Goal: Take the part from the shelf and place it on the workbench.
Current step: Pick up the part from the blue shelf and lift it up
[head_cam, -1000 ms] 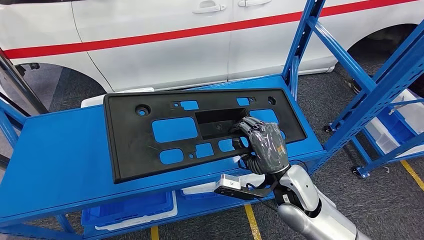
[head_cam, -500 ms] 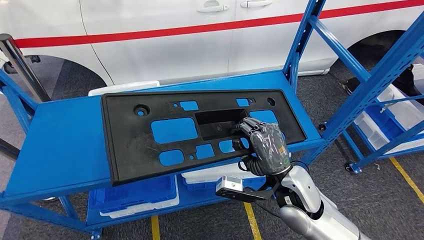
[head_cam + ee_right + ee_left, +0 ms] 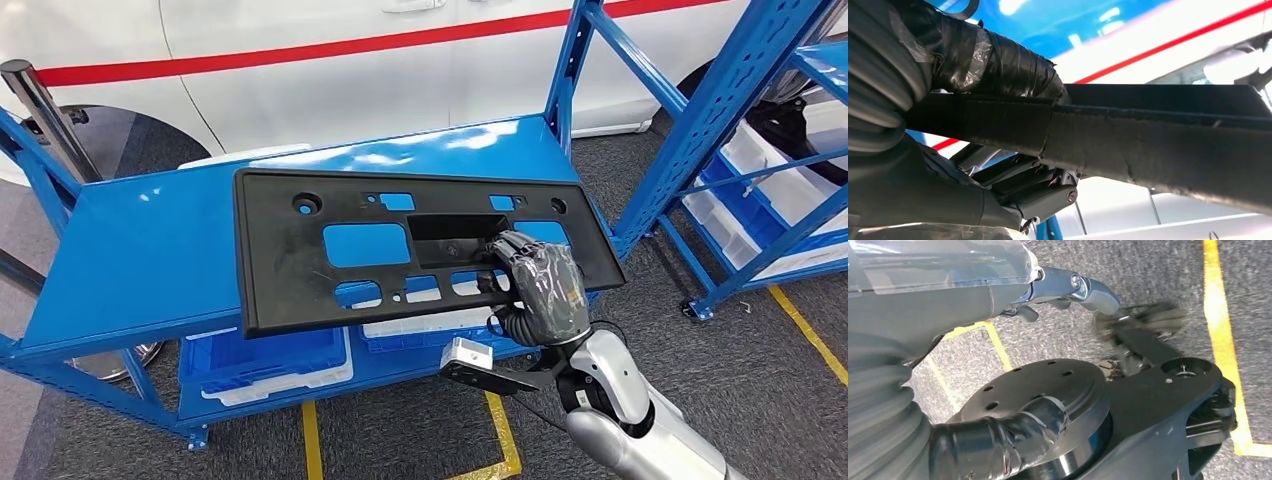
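The part is a long black plastic panel (image 3: 300, 270) with several cut-outs. It hangs level over the front edge of the blue shelf (image 3: 150, 250), its near edge out past the shelf. My right hand (image 3: 545, 285) grips it just right of the middle at the near edge, fingers on top reaching into the rectangular recess. In the right wrist view the taped thumb (image 3: 998, 65) lies over the panel's edge (image 3: 1158, 145) and darker fingers (image 3: 1048, 192) press from the other side. My left hand (image 3: 948, 285) hangs over the floor, holding nothing, fingers apart.
A white car with a red stripe (image 3: 350, 70) stands behind the shelf. Blue and white bins (image 3: 270, 365) sit on the lower level. A second blue rack (image 3: 740, 150) with white bins stands at the right. Yellow lines (image 3: 500, 430) mark the grey floor.
The whole view has shifted, so the camera moved. The panel, still in my right hand, has come off the shelf top and now overhangs its front edge toward me.
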### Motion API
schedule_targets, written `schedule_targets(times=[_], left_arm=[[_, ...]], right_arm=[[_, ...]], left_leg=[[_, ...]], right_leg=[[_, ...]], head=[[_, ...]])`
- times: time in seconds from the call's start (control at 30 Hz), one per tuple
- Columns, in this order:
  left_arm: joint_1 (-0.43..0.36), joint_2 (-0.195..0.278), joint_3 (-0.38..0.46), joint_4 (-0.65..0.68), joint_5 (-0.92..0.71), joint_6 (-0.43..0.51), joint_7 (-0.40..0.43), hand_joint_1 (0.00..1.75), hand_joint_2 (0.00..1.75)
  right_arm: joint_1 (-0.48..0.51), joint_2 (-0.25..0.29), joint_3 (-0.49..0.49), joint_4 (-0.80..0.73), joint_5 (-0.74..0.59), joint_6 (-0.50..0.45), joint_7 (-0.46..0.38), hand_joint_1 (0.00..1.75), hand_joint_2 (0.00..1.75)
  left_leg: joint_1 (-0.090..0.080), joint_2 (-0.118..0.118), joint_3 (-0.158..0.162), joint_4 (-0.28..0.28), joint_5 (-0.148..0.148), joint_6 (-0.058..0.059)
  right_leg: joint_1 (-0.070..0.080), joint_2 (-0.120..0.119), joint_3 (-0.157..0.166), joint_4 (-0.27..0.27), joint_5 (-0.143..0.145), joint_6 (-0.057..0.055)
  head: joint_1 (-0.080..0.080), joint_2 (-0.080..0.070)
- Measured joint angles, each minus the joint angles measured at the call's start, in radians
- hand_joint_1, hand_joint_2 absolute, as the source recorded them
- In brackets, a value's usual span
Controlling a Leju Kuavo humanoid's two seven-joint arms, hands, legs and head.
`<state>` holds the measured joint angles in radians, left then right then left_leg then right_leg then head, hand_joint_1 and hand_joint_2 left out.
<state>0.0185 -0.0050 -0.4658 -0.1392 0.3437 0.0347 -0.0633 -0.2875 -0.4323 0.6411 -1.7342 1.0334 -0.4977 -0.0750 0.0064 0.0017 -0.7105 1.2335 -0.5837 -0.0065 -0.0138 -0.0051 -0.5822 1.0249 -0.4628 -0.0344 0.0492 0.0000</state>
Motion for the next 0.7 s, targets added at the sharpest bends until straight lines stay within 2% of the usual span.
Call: schedule_targets(times=[0.03,0.07,0.1,0.13,0.17,0.2,0.23,0.27,0.33,0.37,0.4,0.43,0.5,0.53,0.57,0.6,0.63,0.67,0.7], left_arm=[[-0.001,0.000,0.000,0.000,0.000,0.000,0.000,0.00,1.75],[-0.003,0.000,0.000,0.000,0.000,0.001,0.000,0.00,1.75],[-0.003,0.000,0.000,0.000,0.000,0.001,0.000,0.00,1.75],[-0.004,0.000,0.000,0.000,0.001,0.002,0.000,0.00,1.75],[-0.004,0.000,0.000,0.000,0.002,0.003,0.000,0.00,1.75],[-0.004,0.000,0.000,0.000,0.003,0.004,0.000,0.00,1.75],[-0.004,0.000,0.000,0.000,0.004,0.004,0.000,0.00,1.75],[-0.004,-0.001,0.000,0.000,0.004,0.005,0.000,0.00,1.75],[-0.003,-0.004,0.000,0.000,0.005,0.005,-0.001,0.00,1.75],[-0.003,-0.006,0.000,0.000,0.006,0.005,-0.001,0.00,1.75],[-0.003,-0.008,0.000,0.000,0.007,0.006,0.000,0.00,1.75],[-0.003,-0.009,0.000,0.000,0.007,0.006,0.000,0.00,1.75],[-0.003,-0.009,0.000,0.000,0.007,0.007,0.000,0.00,1.75],[-0.003,-0.009,0.000,0.000,0.008,0.008,0.000,0.00,1.75],[-0.003,-0.010,0.000,0.000,0.008,0.008,0.000,0.00,1.75],[-0.003,-0.010,0.000,0.000,0.008,0.008,0.000,0.00,1.75],[-0.003,-0.011,0.000,0.000,0.009,0.008,0.000,0.00,1.75],[-0.004,-0.012,0.000,0.000,0.010,0.008,0.000,0.00,1.75],[-0.004,-0.013,0.000,0.000,0.011,0.008,0.000,0.00,1.75]], right_arm=[[0.003,-0.003,-0.002,0.000,-0.002,0.000,0.000,1.75,1.75],[0.006,-0.005,-0.004,0.000,-0.004,0.001,-0.002,1.75,1.75],[0.008,-0.007,-0.005,0.000,-0.006,0.001,-0.003,1.75,1.75],[0.009,-0.008,-0.006,0.000,-0.007,0.002,-0.006,1.75,1.75],[0.010,-0.008,-0.009,0.000,-0.008,0.002,-0.008,1.75,1.75],[0.010,-0.010,-0.012,0.000,-0.009,0.003,-0.009,1.75,1.75],[0.009,-0.011,-0.016,0.000,-0.011,0.003,-0.010,1.75,1.75],[0.009,-0.012,-0.019,-0.001,-0.013,0.005,-0.010,1.75,1.75],[0.008,-0.015,-0.023,-0.001,-0.019,0.010,-0.012,1.75,1.75],[0.008,-0.016,-0.024,-0.001,-0.022,0.013,-0.012,1.75,1.75],[0.009,-0.018,-0.026,-0.002,-0.024,0.015,-0.013,1.75,1.75],[0.009,-0.019,-0.028,-0.002,-0.026,0.015,-0.013,1.75,1.75],[0.010,-0.022,-0.031,-0.001,-0.027,0.015,-0.014,1.75,1.75],[0.010,-0.022,-0.032,-0.001,-0.029,0.016,-0.014,1.75,1.75],[0.010,-0.023,-0.032,-0.001,-0.031,0.017,-0.014,1.75,1.75],[0.011,-0.023,-0.033,-0.001,-0.033,0.018,-0.014,1.75,1.75],[0.011,-0.023,-0.035,-0.001,-0.036,0.020,-0.015,1.75,1.75],[0.010,-0.023,-0.039,-0.001,-0.038,0.022,-0.015,1.75,1.75],[0.010,-0.023,-0.043,-0.002,-0.041,0.025,-0.015,1.75,1.75]], left_leg=[[0.000,0.000,-0.003,0.052,-0.018,-0.002],[0.001,0.000,0.008,0.077,-0.010,-0.003],[0.002,0.000,0.038,0.064,0.017,-0.003],[0.002,0.000,0.082,0.018,0.046,-0.001],[0.003,-0.001,0.139,-0.054,0.059,0.002],[0.001,-0.003,0.193,-0.133,0.056,0.006],[-0.001,-0.004,0.230,-0.192,0.045,0.010],[-0.004,-0.006,0.251,-0.229,0.034,0.016],[-0.005,-0.006,0.247,-0.243,0.043,0.029],[-0.004,-0.003,0.240,-0.245,0.053,0.038],[-0.002,0.001,0.229,-0.248,0.066,0.047],[-0.001,0.004,0.217,-0.249,0.079,0.054],[-0.006,0.008,0.184,-0.245,0.105,0.063],[-0.008,0.009,0.167,-0.242,0.116,0.064],[-0.010,0.010,0.149,-0.238,0.128,0.064],[-0.012,0.011,0.131,-0.233,0.137,0.063],[-0.013,0.011,0.114,-0.228,0.146,0.062],[-0.014,0.011,0.099,-0.221,0.153,0.061],[-0.015,0.010,0.088,-0.214,0.160,0.058]], right_leg=[[0.000,0.000,-0.017,0.001,0.013,0.001],[0.000,0.000,-0.034,0.003,0.026,0.003],[0.000,0.001,-0.050,0.006,0.037,0.005],[0.000,0.001,-0.065,0.009,0.047,0.009],[0.000,0.002,-0.076,0.012,0.056,0.013],[0.000,0.002,-0.084,0.015,0.064,0.019],[0.001,0.002,-0.088,0.016,0.072,0.025],[0.001,0.001,-0.090,0.015,0.081,0.032],[0.000,0.000,-0.091,0.009,0.097,0.045],[-0.001,0.001,-0.095,0.014,0.089,0.051],[-0.002,0.003,-0.104,0.036,0.057,0.055],[-0.003,0.004,-0.117,0.076,0.009,0.059],[-0.004,0.004,-0.147,0.202,-0.093,0.065],[-0.003,0.004,-0.154,0.258,-0.113,0.067],[-0.003,0.004,-0.150,0.294,-0.110,0.067],[-0.002,0.004,-0.129,0.295,-0.088,0.065],[-0.001,0.004,-0.091,0.262,-0.060,0.062],[0.001,0.004,-0.038,0.198,-0.047,0.056],[0.004,0.005,0.018,0.120,-0.051,0.049]], head=[[0.000,0.000],[0.000,0.000],[0.000,0.000],[0.000,0.000],[0.000,0.000],[0.000,0.000],[0.000,0.000],[0.000,0.000],[0.000,0.000],[0.000,0.000],[0.000,0.000],[0.001,0.000],[0.000,0.000],[0.001,0.000],[0.000,0.000],[0.000,0.000],[0.000,0.000],[0.000,0.000],[0.000,0.000]])
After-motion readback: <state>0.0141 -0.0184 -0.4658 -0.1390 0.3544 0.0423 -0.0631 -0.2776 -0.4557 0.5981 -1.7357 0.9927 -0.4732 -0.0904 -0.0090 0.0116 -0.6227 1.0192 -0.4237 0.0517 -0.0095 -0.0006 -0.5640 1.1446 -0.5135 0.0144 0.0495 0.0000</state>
